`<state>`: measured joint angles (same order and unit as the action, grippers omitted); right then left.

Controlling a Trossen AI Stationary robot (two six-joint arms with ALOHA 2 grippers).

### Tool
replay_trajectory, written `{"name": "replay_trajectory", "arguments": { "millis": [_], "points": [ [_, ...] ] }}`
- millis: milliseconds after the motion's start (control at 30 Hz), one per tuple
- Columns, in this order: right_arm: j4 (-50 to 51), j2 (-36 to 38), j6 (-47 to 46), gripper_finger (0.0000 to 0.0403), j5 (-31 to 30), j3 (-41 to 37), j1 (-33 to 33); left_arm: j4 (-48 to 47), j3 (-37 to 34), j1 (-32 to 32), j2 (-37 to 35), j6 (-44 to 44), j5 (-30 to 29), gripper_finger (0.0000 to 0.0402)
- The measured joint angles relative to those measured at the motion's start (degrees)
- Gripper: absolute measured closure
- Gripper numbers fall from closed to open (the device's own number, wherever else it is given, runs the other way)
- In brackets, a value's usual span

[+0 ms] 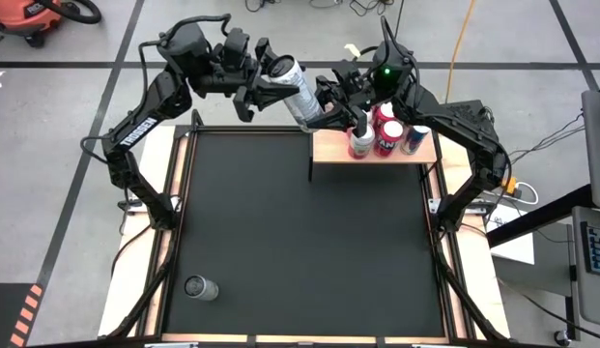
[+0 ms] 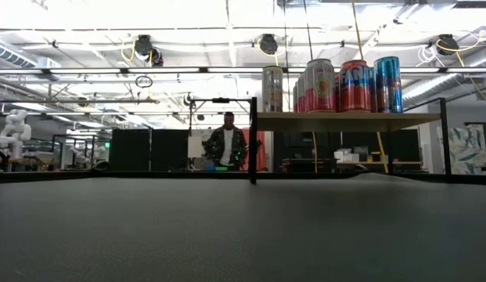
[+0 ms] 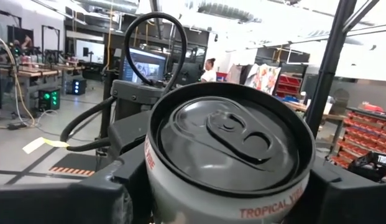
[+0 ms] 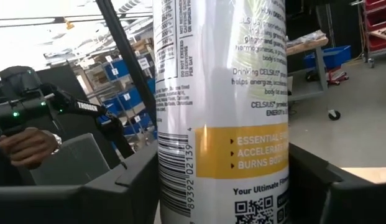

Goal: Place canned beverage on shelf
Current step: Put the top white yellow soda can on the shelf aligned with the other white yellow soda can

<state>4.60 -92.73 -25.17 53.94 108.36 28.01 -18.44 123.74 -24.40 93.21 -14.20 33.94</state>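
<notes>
The canned beverage [image 1: 296, 89], a tall white can with yellow and grey print, is held off the surface above the far edge of the tabletop [image 1: 300, 242], just beside the far-left corner of the shelf [image 1: 328, 147]. In the high view it lies tilted, its top toward the left arm and its base toward the right arm. Both arms are on it.

The left gripper [image 1: 266, 82] is at the can's upper end; the left wrist view shows the lid and pull tab filling the frame, with the dark fingers [image 3: 87, 199] pressed against the rim on either side. Its jaws appear clenched on the can.

The right gripper [image 1: 324, 101] grasps the can's body farther down; the right wrist view shows the barcode and printed panel standing between its fingers [image 4: 118, 186], which bear on both sides of the can.

The shelf is a light-wood board on a black frame at the far right of the tabletop. Several cans [image 2: 344, 84] show in the low view: one pale can [image 2: 272, 88] toward the left end, then a pink-and-white one, a red one and a blue one close together, with others partly hidden behind. The right arm reaches over them.

A further can [image 1: 200, 287] stands alone near the front-left corner of the black tabletop, well apart from the rest.

Beyond the tabletop, the low view shows a person [image 2: 228, 146] standing in the room.
</notes>
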Motion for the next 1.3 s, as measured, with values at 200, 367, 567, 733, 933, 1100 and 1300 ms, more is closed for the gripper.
{"name": "replay_trajectory", "arguments": {
  "millis": [200,367,567,733,933,1100,1300],
  "points": [
    [0.16,0.28,-5.01,0.0137,-1.94,0.0,0.04,0.08,0.02,-0.03,-0.04,-1.24,-1.16,0.0151],
    [1.73,0.88,-6.49,0.0095,-3.58,0.0,0.13,-0.86,0.0,-0.59,-0.04,-2.11,-1.29,0.0143],
    [14.35,4.85,-0.05,0.0079,-5.24,0.0,1.39,-0.74,0.0,-0.57,-0.04,-6.54,-0.9,0.0143],
    [22.0,9.2,5.06,0.0079,-13.59,0.0,1.49,-1.23,0.0,-0.52,-0.07,-8.04,-6.04,0.0142],
    [25.21,11.8,6.65,0.0072,-28.34,0.02,-2.98,-4.08,0.0,-0.55,-0.07,-9.48,-19.2,0.0142],
    [26.08,11.17,8.86,0.0034,-42.39,0.02,-6.64,-5.51,0.0,-0.35,0.39,-9.97,-23.6,0.0142],
    [25.7,8.86,9.08,0.0006,-43.7,0.02,-7.15,-6.88,0.02,0.22,0.74,-12.89,-26.83,0.0142]
  ]
}}
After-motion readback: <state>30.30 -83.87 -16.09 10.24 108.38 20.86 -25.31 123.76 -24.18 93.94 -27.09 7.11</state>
